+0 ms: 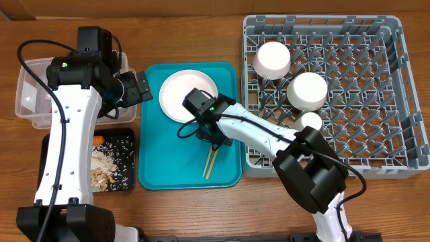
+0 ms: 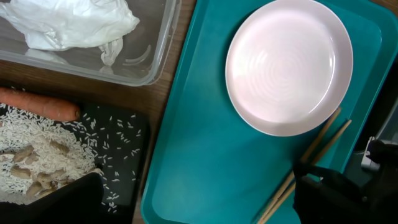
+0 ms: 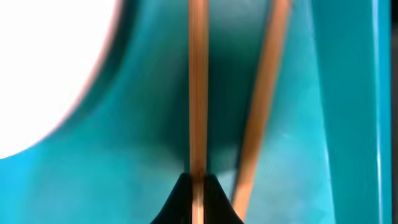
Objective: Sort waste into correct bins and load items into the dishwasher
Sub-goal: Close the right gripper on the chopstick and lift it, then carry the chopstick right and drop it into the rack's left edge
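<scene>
Overall, wooden table (image 1: 201, 205) holds teal tray (image 1: 154, 158) beside grey dish rack (image 1: 376, 101).

Tally: 1 plate (image 1: 187, 94), 2 chopsticks (image 1: 210, 163), 2 bowls (image 1: 271, 59), 1 cup (image 1: 310, 122), 1 carrot (image 2: 37, 104), 1 clear tub (image 1: 20, 101), 1 black tray (image 1: 127, 144), 1 rack (image 1: 376, 134).

Overhead: right gripper (image 1: 216, 142) covered the upper lengths of the chopsticks (image 1: 209, 166); only the lower ends showed. Left arm (image 1: 67, 134) hid much of clear tub (image 1: 27, 101) and the left side of black tray (image 1: 125, 161).
Left wrist: carrot (image 2: 43, 106) cut by left edge, white wad (image 2: 68, 22) by top.
Right wrist: plate (image 3: 43, 62) a blown-out blur, cropped; fingertips (image 3: 177, 205) mostly below frame.
</scene>
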